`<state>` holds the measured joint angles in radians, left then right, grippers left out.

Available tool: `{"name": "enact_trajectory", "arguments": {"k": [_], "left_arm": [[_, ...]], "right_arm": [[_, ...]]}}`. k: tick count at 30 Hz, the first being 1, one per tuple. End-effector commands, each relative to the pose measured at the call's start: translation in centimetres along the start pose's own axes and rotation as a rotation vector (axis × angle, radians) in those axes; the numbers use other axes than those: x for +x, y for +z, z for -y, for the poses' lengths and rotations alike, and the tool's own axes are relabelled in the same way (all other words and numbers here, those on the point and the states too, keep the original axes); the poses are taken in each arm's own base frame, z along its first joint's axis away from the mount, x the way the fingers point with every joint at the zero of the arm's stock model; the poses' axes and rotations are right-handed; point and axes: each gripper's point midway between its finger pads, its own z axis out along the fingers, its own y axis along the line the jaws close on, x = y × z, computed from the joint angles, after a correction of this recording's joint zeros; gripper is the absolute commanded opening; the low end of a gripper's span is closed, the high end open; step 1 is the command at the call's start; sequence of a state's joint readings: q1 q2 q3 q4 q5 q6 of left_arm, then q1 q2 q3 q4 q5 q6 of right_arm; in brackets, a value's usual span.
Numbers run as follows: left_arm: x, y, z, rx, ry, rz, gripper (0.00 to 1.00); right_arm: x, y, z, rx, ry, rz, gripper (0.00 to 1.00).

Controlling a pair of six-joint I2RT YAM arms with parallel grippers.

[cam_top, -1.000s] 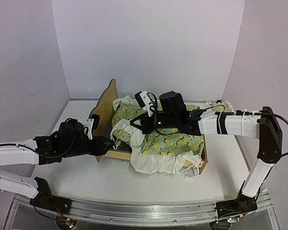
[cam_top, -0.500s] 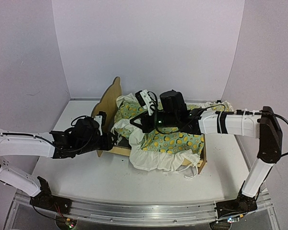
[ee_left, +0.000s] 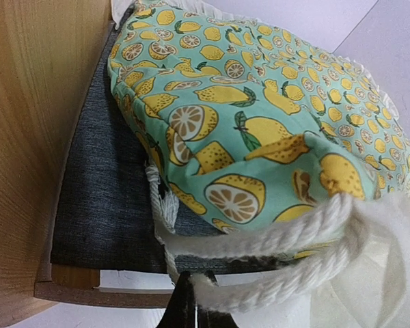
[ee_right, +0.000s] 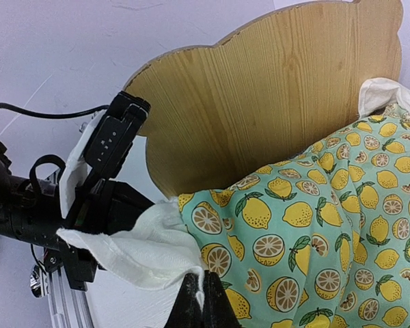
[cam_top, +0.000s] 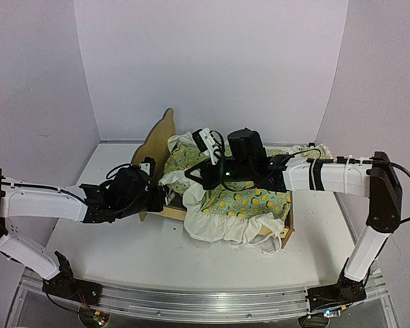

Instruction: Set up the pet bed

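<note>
Pet bed [cam_top: 156, 145] is sitting right in front of both sets of fingers, near the middle of the table [cam_top: 123, 253], with its tall curved headboard [ee_right: 260, 109] standing at the left end. The left fingers [ee_left: 184, 311] are pressing tightly together on a white cord [ee_left: 287, 239], a twisted tie hanging loose from the white edge of the lemon-print blanket [ee_left: 260, 102]. Just beyond them the bed's near wooden rail is showing. Above the rail the dark grey mattress pad [ee_left: 102, 205] is lying flat inside the frame, beside the headboard. The blanket is bulging over the pad and covering most of it. The right fingers [ee_right: 190, 307] are pinching shut on the blanket where its white ruffle is meeting the printed cloth, over the head end of the bed, and the headboard is standing just past them. From above, the right arm is reaching across the bed from the right and the left arm is reaching in from the left at the near rail. Toward the foot, the ruffle is hanging over the near rail.
</note>
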<state>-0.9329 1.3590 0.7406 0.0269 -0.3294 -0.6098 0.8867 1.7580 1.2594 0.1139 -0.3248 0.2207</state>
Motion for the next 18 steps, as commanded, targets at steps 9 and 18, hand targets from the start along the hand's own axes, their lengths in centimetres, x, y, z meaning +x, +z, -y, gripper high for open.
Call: {"name": "enact_trajectory", "arguments": {"k": [9,18], "left_arm": [[-1.5,-7.3,7.1,0.373,0.094,-0.179,0.00],[-0.2,-11.6,8.5,0.548,0.123,-0.257,0.00]], "right_arm": [[-4.7,-2.6,-1.0,-0.019,-0.048,0.122,0.00],[-4.3,-2.5,-1.0,-0.037,-0.030,0.111,0.00]]}}
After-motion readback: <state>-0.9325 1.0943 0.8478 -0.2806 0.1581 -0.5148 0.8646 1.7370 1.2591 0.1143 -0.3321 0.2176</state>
